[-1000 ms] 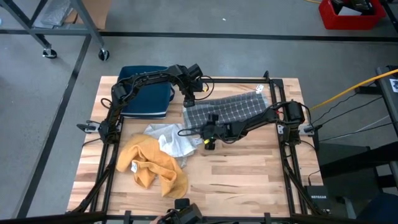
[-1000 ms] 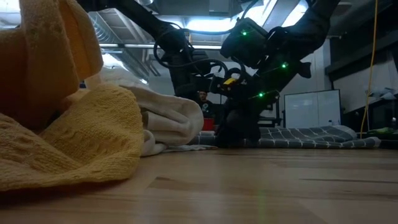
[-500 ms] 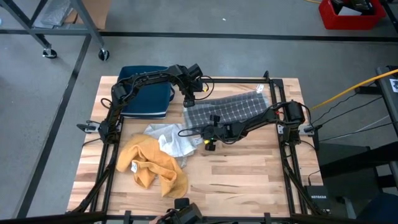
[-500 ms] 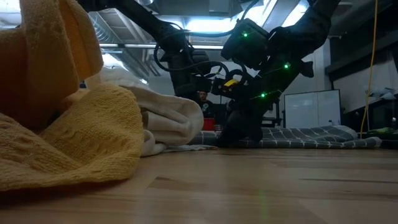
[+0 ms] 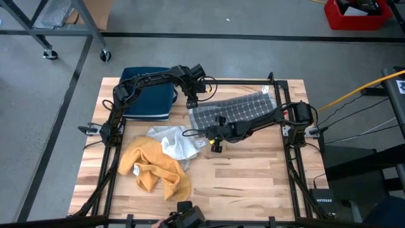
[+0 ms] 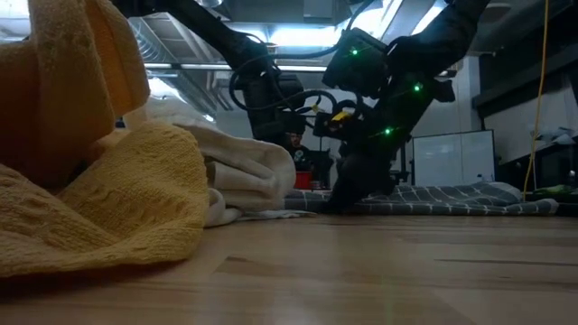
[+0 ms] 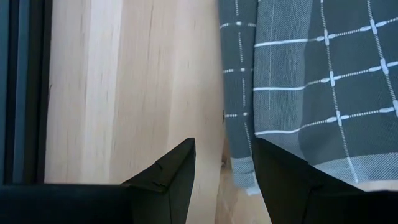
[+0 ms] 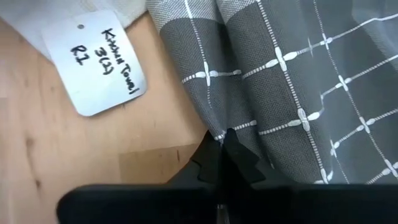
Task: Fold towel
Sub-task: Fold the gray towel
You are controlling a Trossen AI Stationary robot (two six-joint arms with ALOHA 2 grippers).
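A grey checked towel [image 5: 237,111] lies spread on the table's far middle, rumpled along its left edge [image 8: 205,118]. My right gripper [image 5: 204,132] [image 8: 222,148] is shut at the towel's near left corner. My left gripper [image 5: 192,104] [image 7: 222,167] hangs open over the towel's far left corner. One of its fingers [image 7: 277,171] is above the towel's edge [image 7: 239,155] and the other above bare wood. I cannot tell whether it touches the cloth. My right gripper pinches the towel's left edge [image 8: 214,132] between its two shut fingers, close to the near left corner. The fingers slant down from the table's right side. One layer or several, I cannot tell. The rest of the towel lies flat on the table.
A white towel [image 5: 174,142] with a paper tag [image 8: 99,59] lies just left of my right gripper. An orange towel [image 5: 155,168] is heaped at the near left. A dark blue bin [image 5: 149,95] sits at the far left corner. Bare wood [image 5: 253,177] lies near right.
My right gripper has tipped steeper at the towel's near left corner, and its fingers have come together on the towel's edge. The towel stays flat on the table.
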